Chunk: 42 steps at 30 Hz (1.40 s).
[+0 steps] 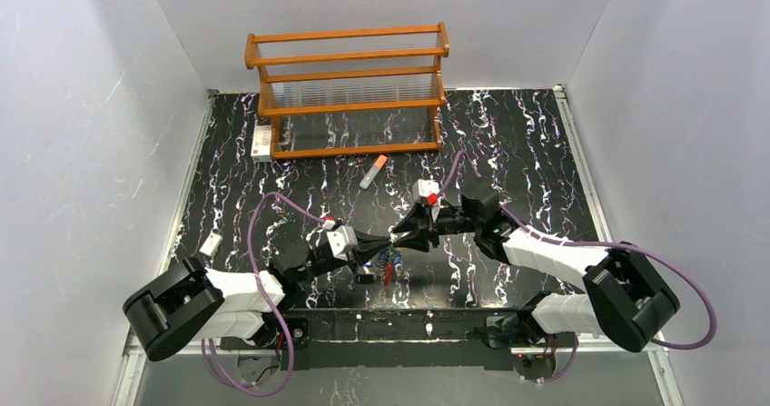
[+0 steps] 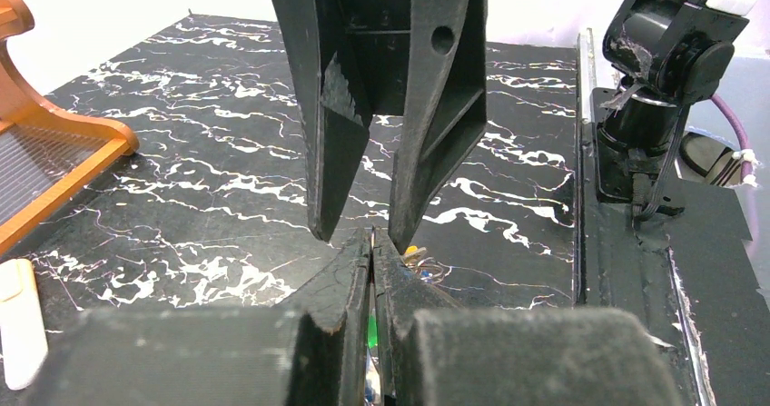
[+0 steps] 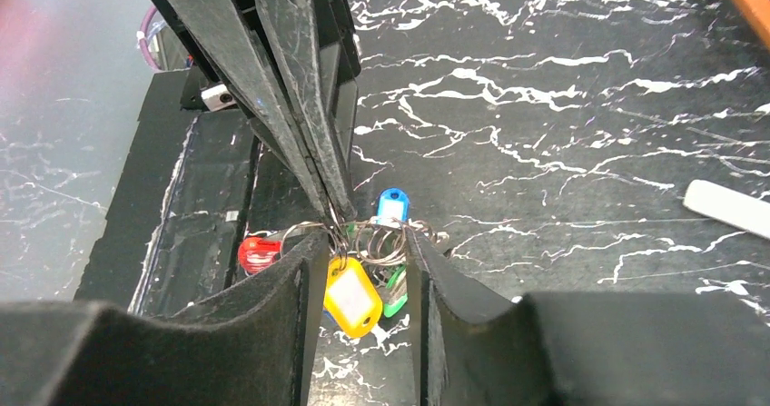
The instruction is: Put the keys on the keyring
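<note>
the left gripper [image 2: 373,253] fills the bottom of the frame, its two black fingers pressed together with only a hairline seam between them. the right gripper [image 2: 363,235] points down from the top, tips parted and almost touching the left tips. slivers of green, blue and yellow from the keys [image 2: 370,333] show in the seam and just right of it. around them are the black marbled table [image 2: 200,197], an orange rack [image 2: 64,156] far left and a white and orange object lower left
</note>
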Tool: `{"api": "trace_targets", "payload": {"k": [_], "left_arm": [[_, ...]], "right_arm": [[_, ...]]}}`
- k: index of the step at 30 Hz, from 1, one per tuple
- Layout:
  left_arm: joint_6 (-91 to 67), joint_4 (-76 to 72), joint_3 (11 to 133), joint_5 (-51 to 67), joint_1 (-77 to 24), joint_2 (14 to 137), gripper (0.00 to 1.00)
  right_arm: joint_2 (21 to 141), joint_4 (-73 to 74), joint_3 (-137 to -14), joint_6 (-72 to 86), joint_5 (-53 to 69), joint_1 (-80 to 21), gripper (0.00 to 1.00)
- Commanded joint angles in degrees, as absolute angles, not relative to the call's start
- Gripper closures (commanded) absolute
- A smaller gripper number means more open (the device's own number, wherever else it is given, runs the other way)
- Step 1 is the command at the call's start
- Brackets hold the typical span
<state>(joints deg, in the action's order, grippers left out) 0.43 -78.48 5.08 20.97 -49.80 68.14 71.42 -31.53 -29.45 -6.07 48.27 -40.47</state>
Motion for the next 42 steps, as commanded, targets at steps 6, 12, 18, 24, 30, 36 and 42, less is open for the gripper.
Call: {"api": "trace_targets", "payload": {"k": [6,12,18,24,30,36,42], "left_arm": [[0.54,-82.35,5.32,21.49,-50.1,66.6,1.0],[0.44,-82.35,4.77,21.3,-50.1,66.28,1.0],[0.83,-82.12,4.48,20.19,-50.05,66.3,1.0],[1.57,-79.68,4.46,16.5,-50.09,65.67,0.63],[5.96,-68.38,6.71,14.92,-50.1,61.54,0.55],[11.01,-54.87,9.57,14.79,-50.12,58.06,0.54],[14.08,-49.24,11.88,17.13,-50.16,60.72,0.57]], "right_arm": [[75.0,-37.39,-31.29,-3.46,51.4,-40.22,0.7],[74.58,-38.22,-31.09,-3.0,51.08,-40.18,0.99],[72.89,-29.76,-32.64,-6.75,49.5,-40.22,0.99],[71.46,-14.19,-36.47,-13.6,46.34,-40.23,0.99],[72.91,-0.52,-41.36,-17.57,42.91,-40.36,0.99],[74.57,11.52,-45.08,-21.51,35.78,-41.08,0.99],[77.78,18.3,-47.34,-24.0,29.82,-43.08,0.99]]}}
